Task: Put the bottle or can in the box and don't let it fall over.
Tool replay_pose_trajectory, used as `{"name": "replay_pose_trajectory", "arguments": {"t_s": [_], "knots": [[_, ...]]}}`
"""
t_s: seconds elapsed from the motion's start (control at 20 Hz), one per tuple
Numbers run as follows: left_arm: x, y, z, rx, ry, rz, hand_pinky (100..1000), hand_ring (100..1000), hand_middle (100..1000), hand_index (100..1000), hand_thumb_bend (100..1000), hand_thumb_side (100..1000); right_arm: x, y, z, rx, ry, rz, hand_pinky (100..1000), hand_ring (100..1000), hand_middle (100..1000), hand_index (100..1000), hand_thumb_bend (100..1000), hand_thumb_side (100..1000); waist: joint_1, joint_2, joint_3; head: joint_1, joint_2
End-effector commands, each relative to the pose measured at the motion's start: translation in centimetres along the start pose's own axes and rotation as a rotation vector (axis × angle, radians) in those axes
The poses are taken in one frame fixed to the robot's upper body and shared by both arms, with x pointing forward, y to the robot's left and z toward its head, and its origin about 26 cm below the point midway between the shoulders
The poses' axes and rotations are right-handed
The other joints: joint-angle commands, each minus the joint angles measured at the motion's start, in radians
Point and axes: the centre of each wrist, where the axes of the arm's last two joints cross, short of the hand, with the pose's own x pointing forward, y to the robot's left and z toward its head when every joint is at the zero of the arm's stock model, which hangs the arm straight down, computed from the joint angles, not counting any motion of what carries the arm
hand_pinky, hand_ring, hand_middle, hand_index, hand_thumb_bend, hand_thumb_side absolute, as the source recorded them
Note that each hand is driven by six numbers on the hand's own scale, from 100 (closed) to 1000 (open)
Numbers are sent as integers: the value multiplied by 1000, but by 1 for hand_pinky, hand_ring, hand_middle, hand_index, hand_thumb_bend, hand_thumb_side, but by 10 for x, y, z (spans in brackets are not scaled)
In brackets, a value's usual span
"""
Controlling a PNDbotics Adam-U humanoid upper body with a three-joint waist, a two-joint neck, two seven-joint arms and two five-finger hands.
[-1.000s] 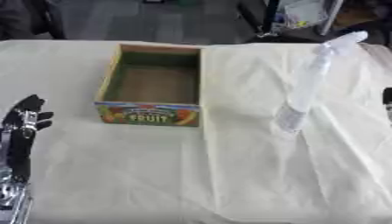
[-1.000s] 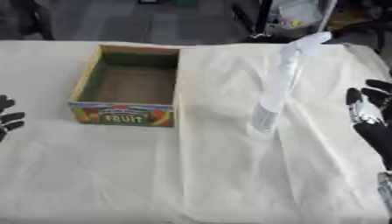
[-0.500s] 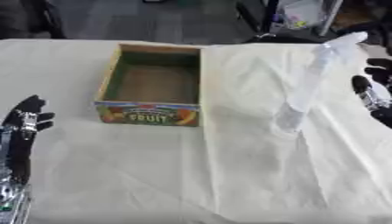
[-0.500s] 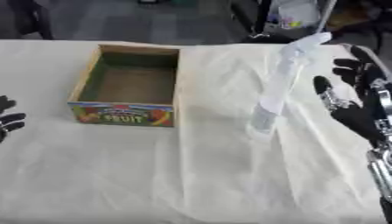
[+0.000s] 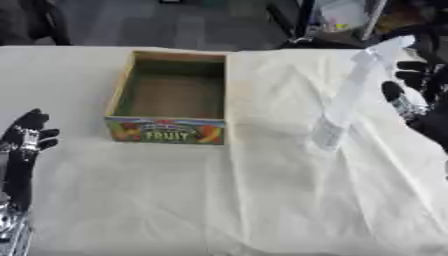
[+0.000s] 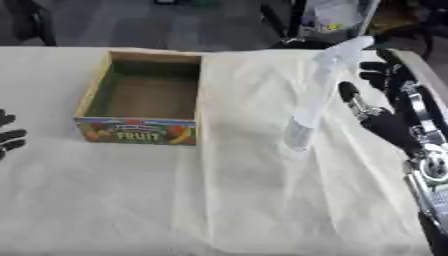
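A tall clear spray bottle (image 5: pixel 346 102) with a white nozzle stands upright on the cream cloth, right of centre. An open cardboard box (image 5: pixel 173 95) marked FRUIT sits to its left, with nothing inside. My right hand (image 6: pixel 378 102) is open just right of the bottle, fingers spread, a small gap between it and the bottle. At the lower left edge my left hand (image 5: pixel 24 145) rests open, fingers up.
A cream cloth (image 5: pixel 245 200) with folds covers the table. Beyond the far edge stand dark chair legs and clutter (image 5: pixel 337 20). The cloth in front of the box and bottle is bare.
My right hand has come in from the right edge toward the bottle and risen beside it. The left hand has not moved. Bottle and box have not moved.
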Motion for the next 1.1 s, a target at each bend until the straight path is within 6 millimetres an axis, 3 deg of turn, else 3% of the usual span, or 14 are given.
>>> {"name": "replay_pose_trajectory", "arguments": {"t_s": [0.05,1.1], "knots": [[9,3,-4,-5,-36,-12,761,726,792,885,384,805,4,-6,-1,-14,-13,8,928,846,813,1000,431,489,0,-9,1,-1,6],[9,2,-3,-6,-37,-9,761,726,793,886,388,805,-3,5,-5,-8,16,-40,935,851,813,1000,431,522,3,-8,-3,-5,6]]}}
